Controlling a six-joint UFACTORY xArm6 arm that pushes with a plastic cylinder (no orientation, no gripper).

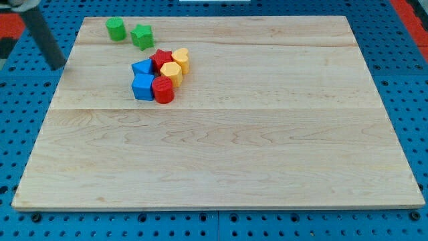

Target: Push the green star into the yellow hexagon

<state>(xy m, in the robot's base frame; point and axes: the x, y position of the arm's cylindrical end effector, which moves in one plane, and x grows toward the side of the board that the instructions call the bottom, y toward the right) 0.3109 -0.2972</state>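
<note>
The green star (142,36) lies near the board's top left corner. A green cylinder (116,29) sits just to its left. The yellow hexagon (171,72) sits in a tight cluster below and to the right of the star, touching a red star (162,59) and a second yellow block (180,59). My tip (59,67) is at the view's left, just off the board's left edge. It is well to the left of the green star and a little lower, touching no block.
The cluster also holds two blue blocks (142,67) (143,86) and a red cylinder (163,89). The wooden board (234,154) lies on a blue perforated base (13,120).
</note>
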